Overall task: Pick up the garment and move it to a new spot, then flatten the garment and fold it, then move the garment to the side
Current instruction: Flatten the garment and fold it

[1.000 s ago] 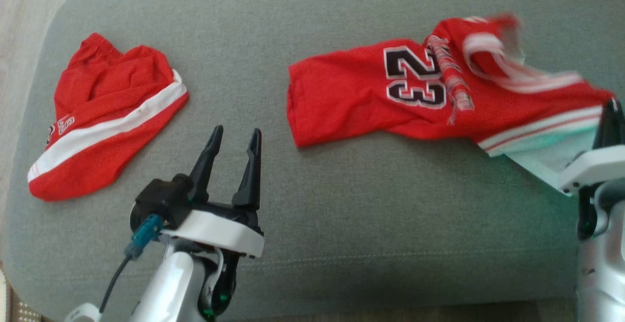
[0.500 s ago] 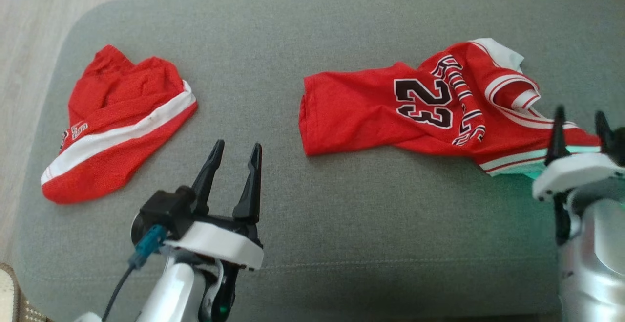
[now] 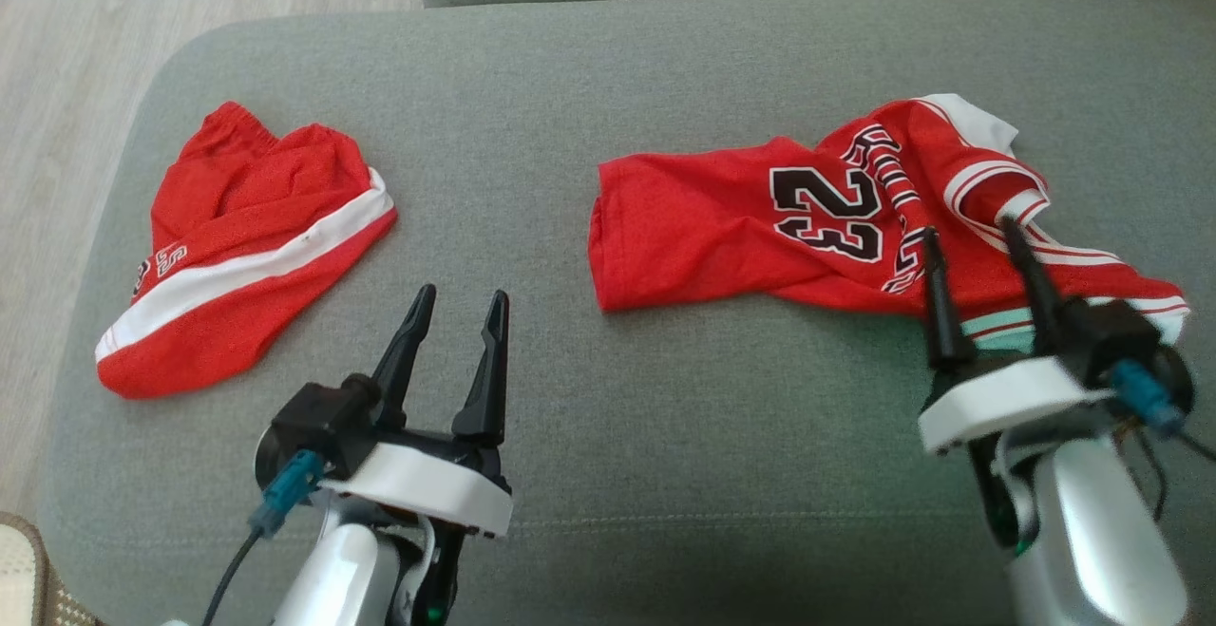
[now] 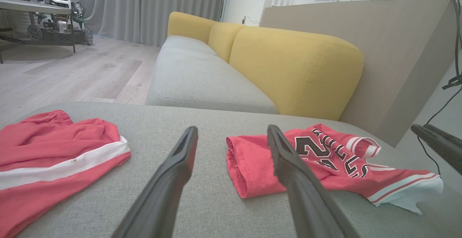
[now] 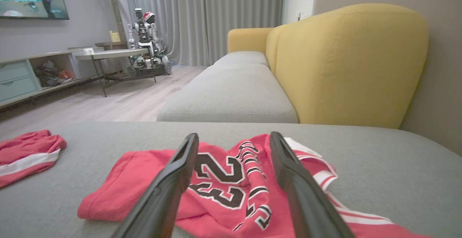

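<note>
Left gripper [image 3: 462,293] and right gripper [image 3: 969,229] hover, fingers spread

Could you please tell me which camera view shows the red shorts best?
The head view: the red shorts lie whole on the cushion, seen from above. The left wrist view crops them at its left edge; the right wrist view catches a small part.

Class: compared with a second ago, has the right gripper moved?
Yes. Judged against the red shorts, the right gripper has shifted left, closer to them, and its jaws have opened over the jersey.
</note>
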`<state>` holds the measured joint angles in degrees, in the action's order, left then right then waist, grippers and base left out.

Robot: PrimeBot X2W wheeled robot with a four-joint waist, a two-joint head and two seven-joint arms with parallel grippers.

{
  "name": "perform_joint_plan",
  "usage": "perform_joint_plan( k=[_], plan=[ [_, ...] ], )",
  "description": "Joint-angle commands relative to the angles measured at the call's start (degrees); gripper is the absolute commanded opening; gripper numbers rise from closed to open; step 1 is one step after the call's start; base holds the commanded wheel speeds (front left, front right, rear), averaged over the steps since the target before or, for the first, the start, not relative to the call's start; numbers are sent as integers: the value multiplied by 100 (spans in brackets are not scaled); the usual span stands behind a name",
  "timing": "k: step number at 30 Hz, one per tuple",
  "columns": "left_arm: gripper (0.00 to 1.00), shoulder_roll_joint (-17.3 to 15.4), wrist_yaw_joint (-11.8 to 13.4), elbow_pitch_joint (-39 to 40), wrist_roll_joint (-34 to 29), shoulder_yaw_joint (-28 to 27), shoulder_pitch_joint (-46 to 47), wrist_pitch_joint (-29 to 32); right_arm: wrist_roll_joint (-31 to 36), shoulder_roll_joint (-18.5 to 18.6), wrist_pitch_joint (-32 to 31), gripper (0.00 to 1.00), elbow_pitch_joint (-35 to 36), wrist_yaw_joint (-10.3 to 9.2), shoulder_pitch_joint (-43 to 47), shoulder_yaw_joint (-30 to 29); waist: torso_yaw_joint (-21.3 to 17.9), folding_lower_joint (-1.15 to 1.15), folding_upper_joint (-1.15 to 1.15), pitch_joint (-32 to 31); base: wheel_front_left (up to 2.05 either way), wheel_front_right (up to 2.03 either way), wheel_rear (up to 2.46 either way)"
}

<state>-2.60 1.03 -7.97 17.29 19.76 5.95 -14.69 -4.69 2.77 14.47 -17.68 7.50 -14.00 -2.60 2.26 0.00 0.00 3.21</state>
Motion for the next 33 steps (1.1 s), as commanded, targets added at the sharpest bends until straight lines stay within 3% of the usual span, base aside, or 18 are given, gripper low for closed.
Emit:
perform_joint_plan(
  k=[1,19,33],
  plan=[
    [100,-28,34,212,-18,-170,133,-30,-7,10,51,100,237,-1,-140,196,6,0,0,11,0,0,0],
    [100,-28,29,270,55,-84,355,-30,189,10,52,100,244,-1,-328,727,213,0,0,466,0,0,0],
    [100,-28,34,319,197,144,686,-30,720,39,-221,100,-1184,-1,-1801,857,823,0,0,1185,0,0,0]
  ],
)
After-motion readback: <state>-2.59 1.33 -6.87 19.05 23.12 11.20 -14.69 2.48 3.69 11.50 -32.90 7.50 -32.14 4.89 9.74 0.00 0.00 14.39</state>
